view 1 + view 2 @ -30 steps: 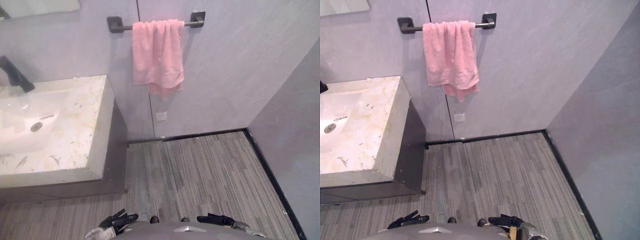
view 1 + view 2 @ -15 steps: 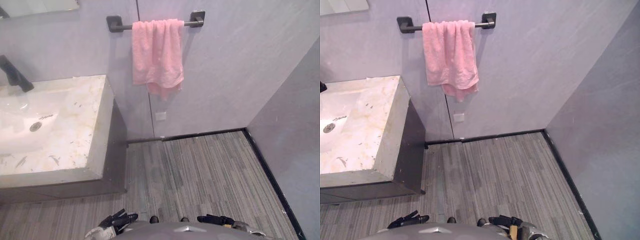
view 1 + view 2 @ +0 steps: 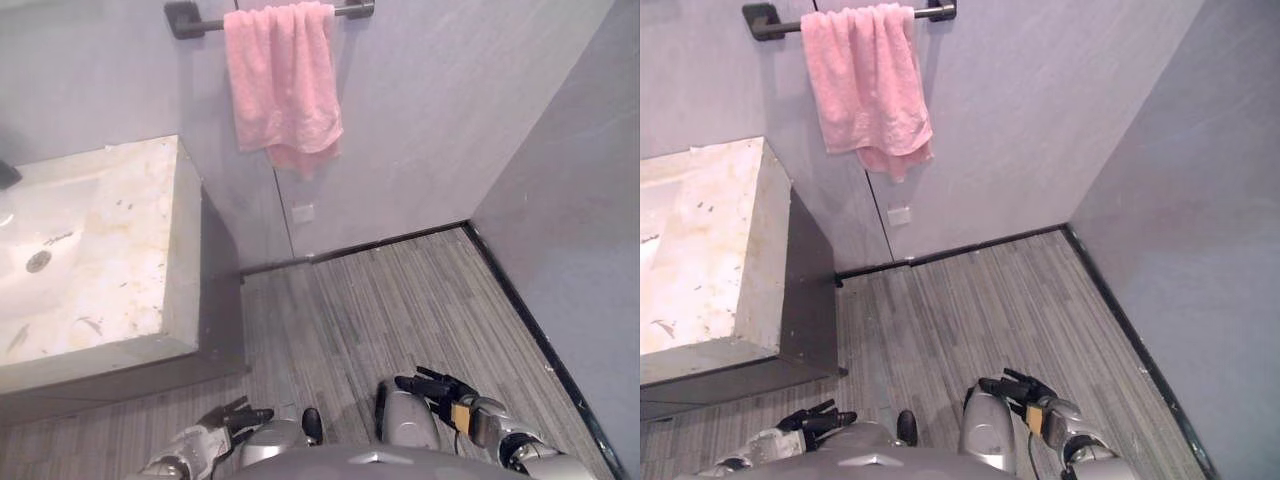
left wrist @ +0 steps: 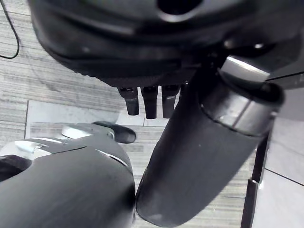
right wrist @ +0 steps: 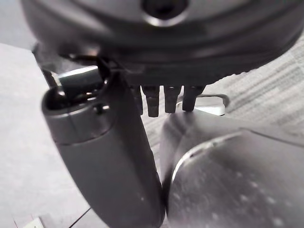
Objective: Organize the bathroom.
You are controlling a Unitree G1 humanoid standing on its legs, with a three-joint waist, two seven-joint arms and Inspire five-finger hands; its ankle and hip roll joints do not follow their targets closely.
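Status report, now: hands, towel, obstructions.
Left hand and right hand low at sides, open, holding nothing. Pink towel draped over wall rail, bunched and uneven. Sink counter to the left; nothing blocking the floor.

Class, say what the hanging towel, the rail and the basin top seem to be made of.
Towel: pink terry cloth, judging by its nap and soft folds. Rail: probably dark matt metal. Basin top: pale veined stone, perhaps marble or imitation.

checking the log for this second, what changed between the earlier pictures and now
The whole view shifted, so the camera moved, not the room. Both hands, left and right, show more fully low by the body, fingers straight, holding nothing. The towel hangs on its bar as before, beside the sink.
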